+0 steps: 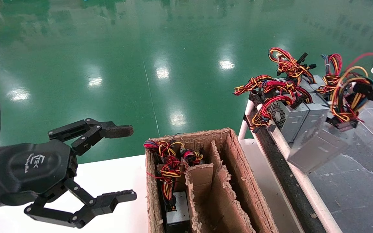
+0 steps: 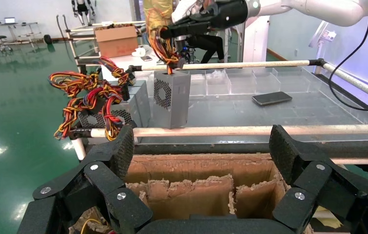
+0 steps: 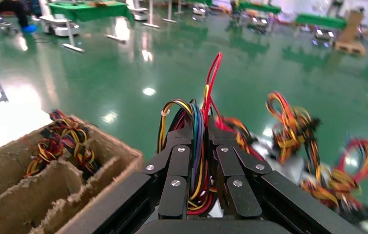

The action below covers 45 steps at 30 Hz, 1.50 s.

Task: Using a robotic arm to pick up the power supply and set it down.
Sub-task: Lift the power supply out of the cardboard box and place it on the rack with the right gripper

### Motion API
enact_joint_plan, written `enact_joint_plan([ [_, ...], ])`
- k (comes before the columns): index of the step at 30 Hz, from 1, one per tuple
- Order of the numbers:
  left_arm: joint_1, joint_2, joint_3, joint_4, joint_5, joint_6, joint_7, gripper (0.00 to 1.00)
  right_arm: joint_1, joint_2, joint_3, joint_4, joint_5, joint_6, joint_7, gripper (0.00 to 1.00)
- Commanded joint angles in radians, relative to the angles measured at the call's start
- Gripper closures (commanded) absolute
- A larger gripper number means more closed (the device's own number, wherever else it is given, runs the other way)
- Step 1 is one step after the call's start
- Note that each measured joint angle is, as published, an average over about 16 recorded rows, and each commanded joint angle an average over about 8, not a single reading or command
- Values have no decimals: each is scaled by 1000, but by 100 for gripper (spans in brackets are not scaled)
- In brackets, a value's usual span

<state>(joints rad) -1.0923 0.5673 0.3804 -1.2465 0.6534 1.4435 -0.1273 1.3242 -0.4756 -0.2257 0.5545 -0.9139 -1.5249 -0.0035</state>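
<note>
The power supply, a grey metal box with a perforated vent face, hangs tilted by its looped red, yellow and blue wire bundle over the grey table at the right. My right gripper is shut on that bundle, on the white robotic arm. In the left wrist view the same power supply hangs under the right gripper, just beside the other grey units. My left gripper is open and holds nothing, low at the left beside the cardboard box; seen from its wrist, the left gripper faces the box.
A torn cardboard box with dividers holds another unit and wires. Other grey units with red-orange bundles stand at the table's far left end behind a white rail. A dark phone lies on the table.
</note>
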Motion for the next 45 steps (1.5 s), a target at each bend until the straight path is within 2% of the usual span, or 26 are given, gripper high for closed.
enact_joint_plan([
  [1, 0, 0, 0, 0, 0, 0, 0, 0, 4, 7, -5, -27, -13, -4, -11, 100],
  [12, 0, 0, 0, 0, 0, 0, 0, 0, 50, 13, -29, -146, -61, -13, -67, 100],
  [24, 0, 0, 0, 0, 0, 0, 0, 0, 100, 16, -54, -220, -94, -34, -110, 100],
  [45, 0, 0, 0, 0, 0, 0, 0, 0, 138, 12, -112, -252, -122, -51, -136, 100],
])
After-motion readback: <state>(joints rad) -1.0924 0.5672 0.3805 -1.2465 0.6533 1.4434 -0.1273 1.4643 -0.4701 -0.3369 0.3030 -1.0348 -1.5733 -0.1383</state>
